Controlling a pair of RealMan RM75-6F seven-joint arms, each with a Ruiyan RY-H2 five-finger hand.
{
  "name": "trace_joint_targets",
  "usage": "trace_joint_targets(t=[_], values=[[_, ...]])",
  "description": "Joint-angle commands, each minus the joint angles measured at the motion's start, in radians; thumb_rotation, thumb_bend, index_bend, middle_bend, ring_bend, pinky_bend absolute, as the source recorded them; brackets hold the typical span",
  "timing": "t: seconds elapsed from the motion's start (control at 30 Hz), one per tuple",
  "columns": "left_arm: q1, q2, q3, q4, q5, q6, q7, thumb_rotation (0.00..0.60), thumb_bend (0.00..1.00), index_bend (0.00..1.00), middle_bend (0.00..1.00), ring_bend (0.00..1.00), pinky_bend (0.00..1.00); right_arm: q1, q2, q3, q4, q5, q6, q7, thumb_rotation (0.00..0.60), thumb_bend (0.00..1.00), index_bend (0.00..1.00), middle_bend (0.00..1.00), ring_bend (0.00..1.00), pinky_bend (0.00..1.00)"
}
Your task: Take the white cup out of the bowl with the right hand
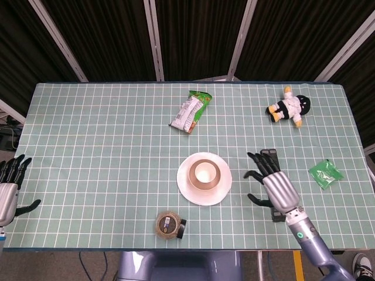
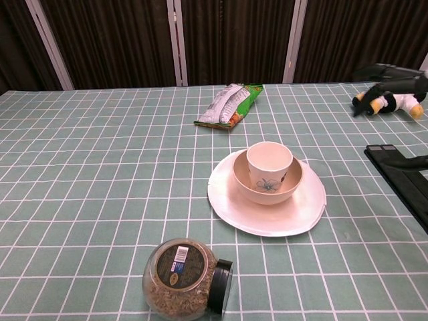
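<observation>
The white cup [image 1: 203,172] stands upright in the bowl [image 1: 204,184] on the plate [image 1: 187,193], while the empty right hand [image 1: 270,182], fingers spread, hovers just right of it.

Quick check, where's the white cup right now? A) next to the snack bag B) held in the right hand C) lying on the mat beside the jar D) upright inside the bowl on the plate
D: the white cup stands upright in the bowl on the plate, while the right hand hovers open beside it, holding nothing.
</observation>
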Motion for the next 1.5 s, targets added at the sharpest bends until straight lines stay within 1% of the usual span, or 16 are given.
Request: trace_joint_targets(t=[0.03,0.23,0.4,0.5,0.63,0.87,1.13,1.23,1.5], values=[[0.001,0.002,-0.004,0.004,-0.008,0.0,-0.008,0.6,0.0,0.0,0.0,0.0,0.0,0.039,-0.049,0.021,0.003,0.03,-0.045,-0.018,0.6,0.16,0.23,0.0,0.0,0.0],[-0.002,0.004,-0.006,0.006,-0.01,-0.005,-0.019,0.6,0.0,0.0,0.0,0.0,0.0,0.078,-0.1,0.03,0.013,0.068,-0.092,-0.069,0.6,0.17,0.27,0.0,0.0,0.0],[-0.004,0.006,-0.009,0.008,-0.016,-0.013,-0.03,0.6,0.0,0.0,0.0,0.0,0.0,0.107,-0.16,0.038,0.043,0.107,-0.121,-0.109,0.6,0.18,0.33,0.0,0.0,0.0],[-0.004,0.007,-0.009,0.008,-0.015,-0.013,-0.034,0.6,0.0,0.0,0.0,0.0,0.0,0.12,-0.188,0.042,0.065,0.129,-0.135,-0.116,0.6,0.18,0.36,0.0,0.0,0.0],[-0.005,0.009,-0.007,0.006,-0.013,-0.013,-0.036,0.6,0.0,0.0,0.0,0.0,0.0,0.142,-0.234,0.052,0.102,0.159,-0.15,-0.122,0.6,0.18,0.37,0.0,0.0,0.0],[-0.006,0.011,-0.009,0.009,-0.019,-0.018,-0.043,0.6,0.0,0.0,0.0,0.0,0.0,0.161,-0.275,0.054,0.135,0.175,-0.15,-0.136,0.6,0.19,0.42,0.02,0.0,0.0],[-0.008,0.013,-0.006,0.005,-0.014,-0.021,-0.046,0.6,0.0,0.0,0.0,0.0,0.0,0.182,-0.331,0.061,0.203,0.205,-0.158,-0.131,0.6,0.21,0.47,0.05,0.0,0.0],[-0.008,0.013,-0.006,0.005,-0.015,-0.023,-0.046,0.6,0.0,0.0,0.0,0.0,0.0,0.187,-0.341,0.064,0.216,0.212,-0.159,-0.129,0.6,0.23,0.49,0.07,0.0,0.0],[-0.01,0.014,-0.005,0.008,-0.015,-0.026,-0.05,0.6,0.0,0.0,0.0,0.0,0.0,0.197,-0.372,0.064,0.253,0.232,-0.162,-0.121,0.6,0.33,0.56,0.11,0.0,0.0]])
